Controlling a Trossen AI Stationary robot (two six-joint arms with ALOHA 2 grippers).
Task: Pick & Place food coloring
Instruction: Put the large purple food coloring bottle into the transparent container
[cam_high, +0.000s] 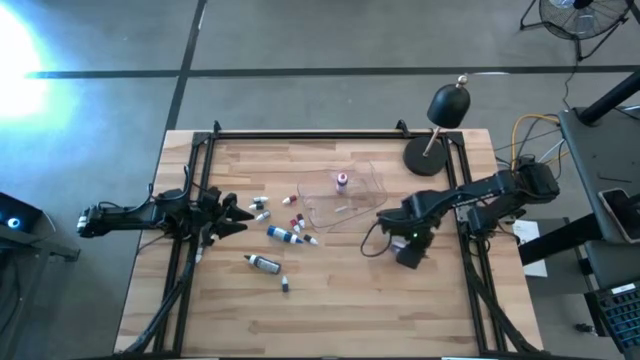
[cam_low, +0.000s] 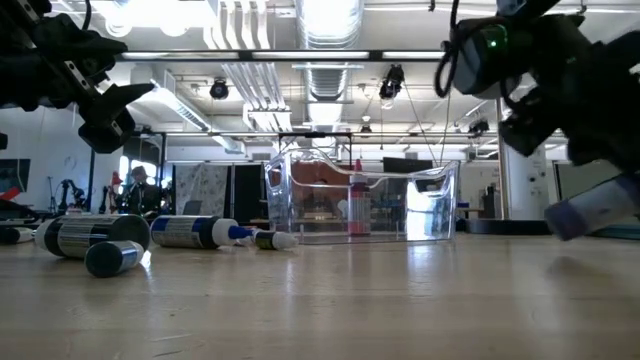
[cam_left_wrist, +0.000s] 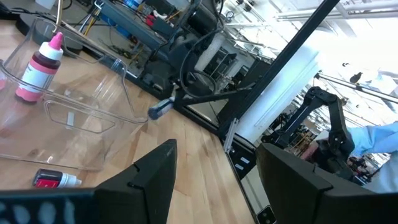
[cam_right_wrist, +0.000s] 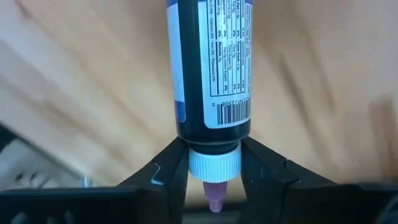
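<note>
Several small food coloring bottles (cam_high: 285, 235) lie on their sides on the wooden table left of the clear plastic tray (cam_high: 360, 205). One pink bottle (cam_high: 342, 181) stands upright inside the tray. My left gripper (cam_high: 238, 215) hangs open over the table's left side, beside the scattered bottles (cam_low: 95, 235), and touches nothing. My right gripper (cam_high: 420, 252) is by the tray's right end, shut on a dark-bodied bottle (cam_right_wrist: 208, 62) with a white cap and pink tip. That bottle shows in the low view too (cam_low: 590, 215). My right gripper pinches the dark-bodied bottle at its white cap (cam_right_wrist: 213, 163), one finger (cam_right_wrist: 169, 165) on each side. The body (cam_right_wrist: 208, 62) points sideways, across the line of the fingers. The bottle (cam_low: 590, 215) hangs tilted, lifted clear of the table.
A black dome-headed lamp (cam_high: 448, 105) on a round base (cam_high: 425, 158) stands at the far right corner. A black frame (cam_high: 300, 133) runs along the table's far edge and down both sides. Bare wood (cam_high: 340, 310) lies toward the near edge.
</note>
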